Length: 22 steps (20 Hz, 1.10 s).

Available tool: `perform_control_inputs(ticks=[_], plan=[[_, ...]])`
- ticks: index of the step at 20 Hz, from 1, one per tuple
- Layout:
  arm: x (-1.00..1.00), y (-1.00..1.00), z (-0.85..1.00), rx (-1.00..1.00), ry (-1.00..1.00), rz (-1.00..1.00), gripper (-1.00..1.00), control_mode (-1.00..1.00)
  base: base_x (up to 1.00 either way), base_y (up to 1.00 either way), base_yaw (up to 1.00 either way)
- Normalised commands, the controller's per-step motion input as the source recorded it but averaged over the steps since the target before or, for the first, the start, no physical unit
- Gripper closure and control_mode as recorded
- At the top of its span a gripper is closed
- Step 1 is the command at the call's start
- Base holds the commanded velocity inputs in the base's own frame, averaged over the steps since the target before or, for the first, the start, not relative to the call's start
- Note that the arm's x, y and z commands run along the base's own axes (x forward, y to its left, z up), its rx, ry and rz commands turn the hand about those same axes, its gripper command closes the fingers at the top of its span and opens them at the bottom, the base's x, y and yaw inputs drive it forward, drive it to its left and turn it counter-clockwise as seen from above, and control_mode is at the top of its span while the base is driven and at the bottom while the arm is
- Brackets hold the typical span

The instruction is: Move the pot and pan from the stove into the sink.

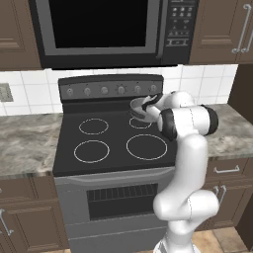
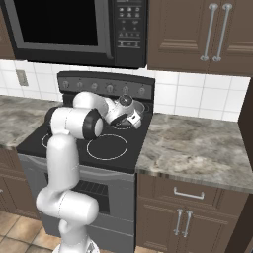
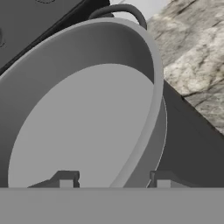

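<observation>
The silver-grey pot stands tilted at the back right of the black stove, raised a little over the back right burner ring. My gripper straddles the pot's wall near the rim, with one fingertip inside and the other outside, open around it. In the left base view the pot sits just left of my hand, in front of the knob panel. From the right base view the pot peeks out behind the gripper. The pan and the sink are out of view.
A microwave hangs low over the stove. The raised knob panel stands close behind the pot. Granite counter runs right and left of the range. Three burner rings are bare.
</observation>
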Motion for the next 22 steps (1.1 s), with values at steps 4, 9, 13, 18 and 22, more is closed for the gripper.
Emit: perform_control_inputs(ticks=[4, 9, 13, 18, 22], plan=[[-0.58, 0.00, 0.47, 0.00, 0.02, 0.06, 1.00, -1.00, 0.00, 0.00, 0.00], [-0.71, 0.00, 0.48, 0.00, 0.04, 0.10, 1.00, -1.00, 0.00, 0.00, 0.00], [-0.89, 0.04, 0.39, 0.00, 0.01, 0.12, 1.00, -1.00, 0.00, 0.00, 0.00], [-0.93, 0.07, 0.36, -0.01, 0.00, 0.15, 1.00, -1.00, 0.00, 0.00, 0.00], [-0.89, 0.10, 0.36, 0.00, 0.00, 0.16, 1.00, -1.00, 0.00, 0.00, 0.00]])
